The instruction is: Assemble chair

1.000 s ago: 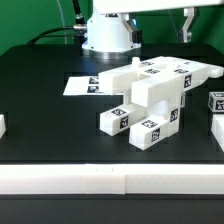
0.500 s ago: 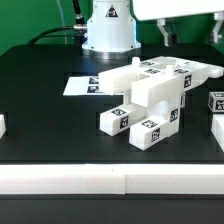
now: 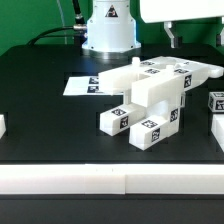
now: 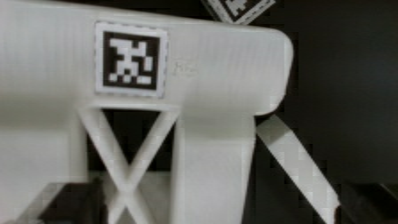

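Note:
The partly built chair (image 3: pixel 150 95) stands mid-table in the exterior view, a cluster of matte white blocks with black-and-white tags. My gripper (image 3: pixel 172 36) hangs in the air above its far right end, touching nothing. Pale fingers with dark tips show under the white hand there, standing apart with nothing between them. The wrist view is filled by the chair's cross-braced plate (image 4: pixel 196 70), seen very close, with a square tag (image 4: pixel 128 58) on it. A second tagged part (image 4: pixel 240 8) shows beyond the plate. My fingers show dark at the wrist view's bottom corners.
The marker board (image 3: pixel 85 86) lies flat behind the chair, toward the exterior view's left. Loose tagged white parts (image 3: pixel 216 101) (image 3: pixel 217 125) sit at the right edge, another (image 3: pixel 2 127) at the left edge. The robot base (image 3: pixel 108 30) stands at the back. A white rail (image 3: pixel 110 180) borders the front.
The hand has shifted toward the exterior view's right and come lower over the chair's far right end. The chair parts have not moved.

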Tool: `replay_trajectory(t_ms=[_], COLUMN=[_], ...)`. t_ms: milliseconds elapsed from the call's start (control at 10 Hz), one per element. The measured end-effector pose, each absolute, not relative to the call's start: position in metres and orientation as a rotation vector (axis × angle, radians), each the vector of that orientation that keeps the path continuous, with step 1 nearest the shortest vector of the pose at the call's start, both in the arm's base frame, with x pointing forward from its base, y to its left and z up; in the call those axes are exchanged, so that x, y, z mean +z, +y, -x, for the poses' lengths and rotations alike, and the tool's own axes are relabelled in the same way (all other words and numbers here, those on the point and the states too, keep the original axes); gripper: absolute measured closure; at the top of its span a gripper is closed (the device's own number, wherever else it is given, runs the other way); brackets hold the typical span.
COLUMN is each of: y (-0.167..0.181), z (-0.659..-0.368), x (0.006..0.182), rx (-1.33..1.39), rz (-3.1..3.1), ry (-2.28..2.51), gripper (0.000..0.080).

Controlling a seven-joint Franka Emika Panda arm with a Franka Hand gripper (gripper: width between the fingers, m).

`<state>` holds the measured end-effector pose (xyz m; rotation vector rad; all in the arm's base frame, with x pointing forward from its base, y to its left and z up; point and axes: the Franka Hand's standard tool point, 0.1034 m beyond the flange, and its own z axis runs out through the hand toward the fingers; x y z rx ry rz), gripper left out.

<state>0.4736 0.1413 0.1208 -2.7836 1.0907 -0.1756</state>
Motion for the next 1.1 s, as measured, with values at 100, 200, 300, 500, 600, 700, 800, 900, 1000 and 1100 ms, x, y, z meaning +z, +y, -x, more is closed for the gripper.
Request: replay_trajectory(t_ms=[100,200,300,500,600,700,800,900,1000,1100], y=[0.158,0.17,0.179,0.189,0.189,0.182,0.173,0.167,0.16,0.153], z=[-0.461,-0.451,-0.445,-0.433,-0.431,-0.432,-0.434,-0.436,-0.438,-0.439], x=[0.116,0.11,0.104,0.089,0.083,0.078,0.075,0.075,0.073,0.073], rx=[-0.156,-0.14,-0.127,-0.102,-0.1,-0.099,-0.1,-0.103,-0.105,-0.107], rz=[2.788,2.802,2.821,2.862,2.876,2.899,2.914,2.926,2.939,2.952], ry=[1.092,1.076,1.055,1.021,1.005,0.973,0.952,0.93,0.901,0.874], gripper=[0.015,0.015,0.015,0.015,0.015,0.015,0.015,0.015,0.015,0.015])
